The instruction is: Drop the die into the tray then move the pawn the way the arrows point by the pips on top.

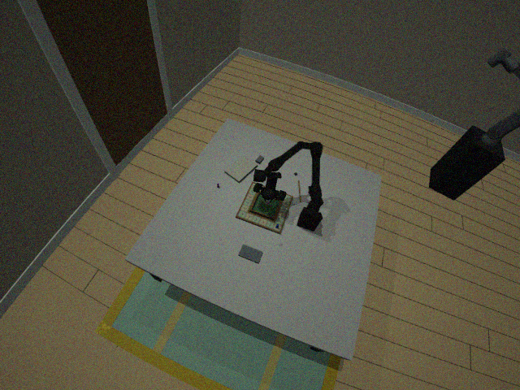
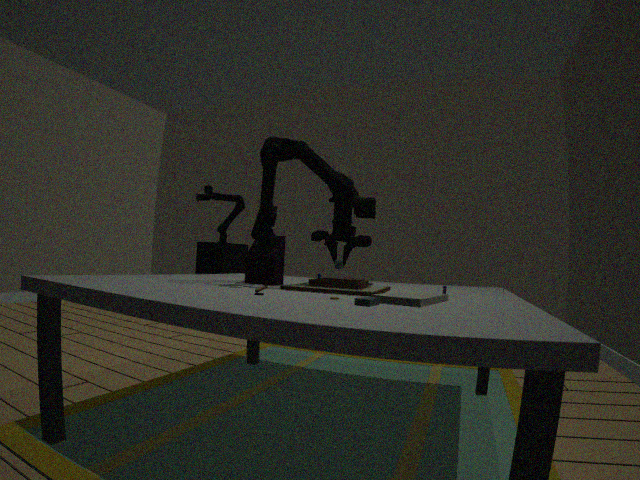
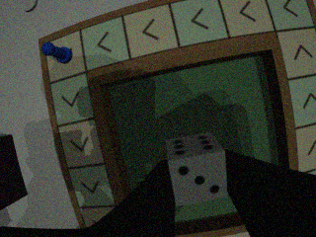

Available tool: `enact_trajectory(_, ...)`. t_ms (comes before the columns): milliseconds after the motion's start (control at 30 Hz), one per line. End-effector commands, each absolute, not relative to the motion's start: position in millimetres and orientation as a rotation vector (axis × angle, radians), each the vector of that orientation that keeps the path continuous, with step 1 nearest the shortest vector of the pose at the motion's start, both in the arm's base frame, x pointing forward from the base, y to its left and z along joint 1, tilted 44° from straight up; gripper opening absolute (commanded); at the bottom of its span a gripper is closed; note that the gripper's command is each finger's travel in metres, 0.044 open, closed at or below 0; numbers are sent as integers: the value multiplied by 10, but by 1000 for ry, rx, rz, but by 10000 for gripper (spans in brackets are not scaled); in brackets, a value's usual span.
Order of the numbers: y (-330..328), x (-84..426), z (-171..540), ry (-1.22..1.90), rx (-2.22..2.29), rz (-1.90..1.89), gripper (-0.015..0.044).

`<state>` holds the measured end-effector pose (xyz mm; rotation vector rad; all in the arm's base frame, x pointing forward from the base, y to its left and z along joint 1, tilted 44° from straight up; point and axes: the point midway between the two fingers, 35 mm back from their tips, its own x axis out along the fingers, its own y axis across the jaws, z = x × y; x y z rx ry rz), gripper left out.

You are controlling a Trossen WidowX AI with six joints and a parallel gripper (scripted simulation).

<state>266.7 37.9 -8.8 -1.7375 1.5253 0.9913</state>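
Observation:
My gripper (image 2: 339,264) (image 3: 194,163) is shut on the die (image 3: 198,170) and holds it above the dice tray. The die is white with black pips; three pips show on the side facing the wrist camera. The green-floored dice tray (image 3: 138,118) (image 1: 266,206) has brown walls and sits in the middle of the board (image 1: 256,219) (image 3: 150,31). The board's ring squares carry arrows. The blue pawn (image 3: 58,52) (image 1: 277,226) stands on a corner square without a visible arrow. In the wrist view the arrows run along the top row to that corner, then down the left column.
On the table (image 1: 188,235) are a grey flat block (image 1: 250,253), a pale flat panel (image 1: 240,169), a small grey block (image 1: 260,158), a small dark peg (image 1: 218,185), a dark disc (image 1: 295,173) and a thin stick (image 1: 299,188) near the arm's base.

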Motion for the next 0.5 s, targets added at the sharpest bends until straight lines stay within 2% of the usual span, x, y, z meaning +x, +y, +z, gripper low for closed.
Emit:
enact_trajectory(0,363,2630,-115,1467,-1631,1099,0)
enact_trajectory(467,348,2621,-157,1103,-1332,1346,0)
